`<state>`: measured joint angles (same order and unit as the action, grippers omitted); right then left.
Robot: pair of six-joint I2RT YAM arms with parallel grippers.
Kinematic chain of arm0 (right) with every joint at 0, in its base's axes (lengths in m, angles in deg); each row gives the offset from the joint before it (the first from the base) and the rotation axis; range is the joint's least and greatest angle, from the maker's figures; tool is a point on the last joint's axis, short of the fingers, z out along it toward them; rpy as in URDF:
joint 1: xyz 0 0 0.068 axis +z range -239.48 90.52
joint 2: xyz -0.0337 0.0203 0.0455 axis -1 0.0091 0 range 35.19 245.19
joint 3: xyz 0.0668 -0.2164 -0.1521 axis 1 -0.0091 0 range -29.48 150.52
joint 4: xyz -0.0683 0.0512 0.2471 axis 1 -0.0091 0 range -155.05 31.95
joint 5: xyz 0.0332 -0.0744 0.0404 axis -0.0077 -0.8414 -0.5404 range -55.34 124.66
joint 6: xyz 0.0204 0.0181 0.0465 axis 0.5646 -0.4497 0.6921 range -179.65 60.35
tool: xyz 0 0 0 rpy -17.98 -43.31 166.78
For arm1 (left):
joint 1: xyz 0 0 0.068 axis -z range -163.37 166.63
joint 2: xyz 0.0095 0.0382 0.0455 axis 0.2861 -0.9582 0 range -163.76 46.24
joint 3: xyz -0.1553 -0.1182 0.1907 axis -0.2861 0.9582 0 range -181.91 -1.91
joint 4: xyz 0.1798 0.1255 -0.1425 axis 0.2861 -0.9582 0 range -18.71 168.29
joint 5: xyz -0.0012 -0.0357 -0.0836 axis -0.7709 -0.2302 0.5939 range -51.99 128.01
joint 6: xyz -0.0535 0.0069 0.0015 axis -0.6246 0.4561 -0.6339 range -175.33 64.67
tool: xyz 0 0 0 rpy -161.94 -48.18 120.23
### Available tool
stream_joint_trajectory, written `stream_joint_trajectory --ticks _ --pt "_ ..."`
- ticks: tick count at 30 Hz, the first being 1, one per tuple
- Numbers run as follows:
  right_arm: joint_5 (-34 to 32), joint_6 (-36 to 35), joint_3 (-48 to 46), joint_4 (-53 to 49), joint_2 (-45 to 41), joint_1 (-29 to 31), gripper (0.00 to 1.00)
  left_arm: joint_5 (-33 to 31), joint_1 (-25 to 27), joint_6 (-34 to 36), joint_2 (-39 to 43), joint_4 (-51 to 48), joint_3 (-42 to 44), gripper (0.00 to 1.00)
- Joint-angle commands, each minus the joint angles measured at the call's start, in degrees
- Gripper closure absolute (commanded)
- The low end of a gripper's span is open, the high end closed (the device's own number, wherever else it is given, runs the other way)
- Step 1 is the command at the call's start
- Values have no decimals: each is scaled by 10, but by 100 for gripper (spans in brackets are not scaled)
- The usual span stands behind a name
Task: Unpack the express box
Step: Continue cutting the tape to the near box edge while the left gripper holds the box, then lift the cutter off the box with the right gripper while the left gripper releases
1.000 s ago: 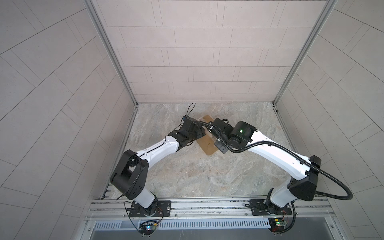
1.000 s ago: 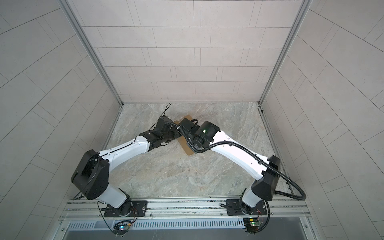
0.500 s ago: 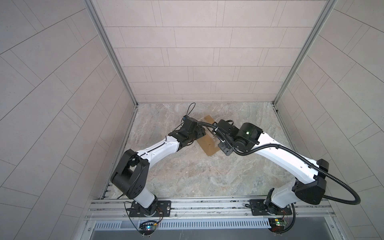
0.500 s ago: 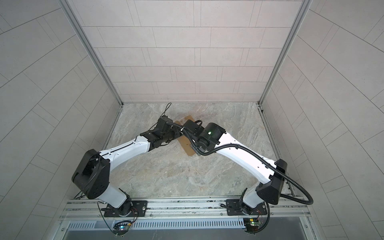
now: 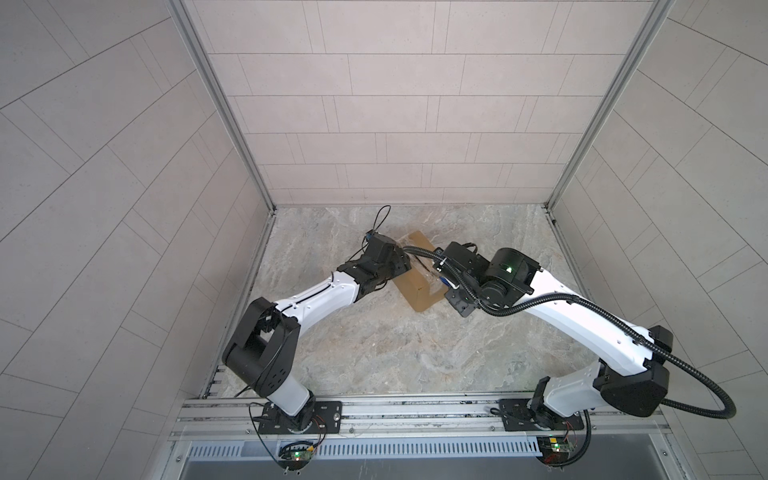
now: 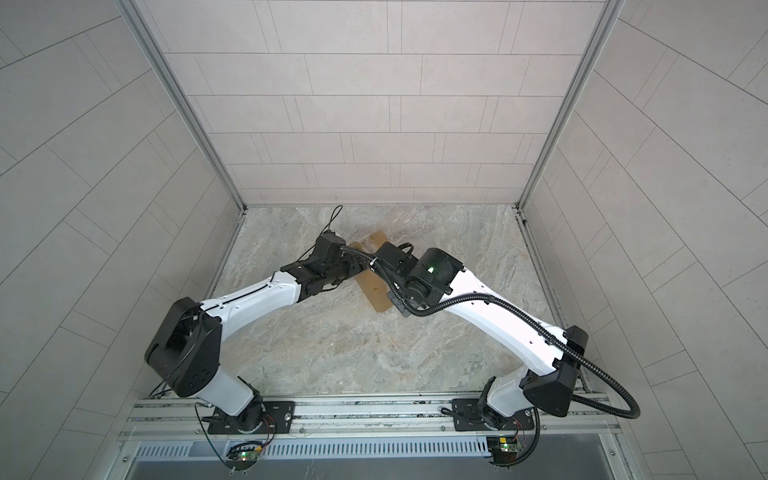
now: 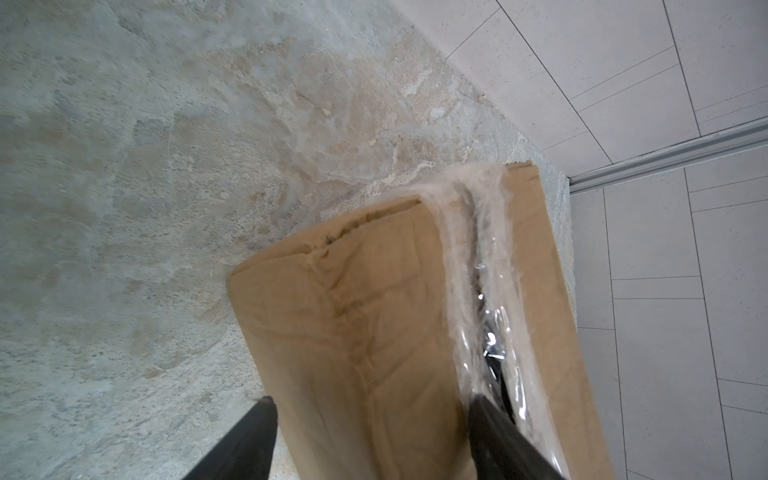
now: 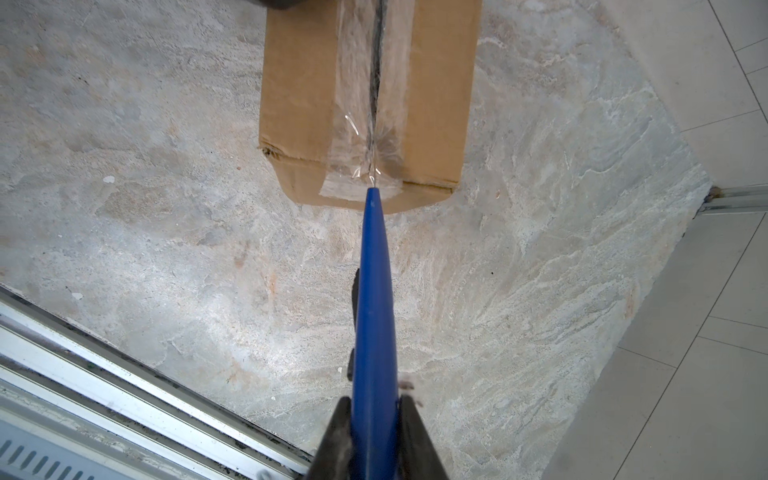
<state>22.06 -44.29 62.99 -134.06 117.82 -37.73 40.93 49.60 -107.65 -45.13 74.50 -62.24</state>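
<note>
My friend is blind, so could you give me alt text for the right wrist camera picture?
The right tool is shut on a slim blue pointed rod, whose tip reaches the clear tape at the end of a brown cardboard express box. The box lies on a marbled grey table.

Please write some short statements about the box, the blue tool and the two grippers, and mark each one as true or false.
1. The right gripper is shut on a blue tool. True.
2. The tool's tip is at the clear tape, at one end of the express box. True.
3. The box's flaps stand wide open. False: they lie flat, with tape along the seam between them.
4. The left gripper hangs far from the box. False: one finger is beside the box's side wall, the other on its top by the seam.
5. The box stands upright on one end. False: it lies flat on the table.
</note>
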Motion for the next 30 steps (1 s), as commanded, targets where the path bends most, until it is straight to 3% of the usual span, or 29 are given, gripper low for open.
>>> stream_joint_trajectory --ticks 1,10,19,29,30 --pt "24 4 -14 -65 -22 2 100 -31 -11 2 -23 -42 16 25" --pt "46 -20 -62 33 -33 0 100 -26 -11 0 -23 -39 16 25" --pt "17 -3 -59 79 6 0 100 -16 -12 -5 -20 -26 24 25" --pt "-14 -22 -43 54 -31 -27 100 9 -38 39 33 -14 16 21" --pt "-12 -21 -36 59 -36 -29 100 13 -60 46 36 -14 14 21"
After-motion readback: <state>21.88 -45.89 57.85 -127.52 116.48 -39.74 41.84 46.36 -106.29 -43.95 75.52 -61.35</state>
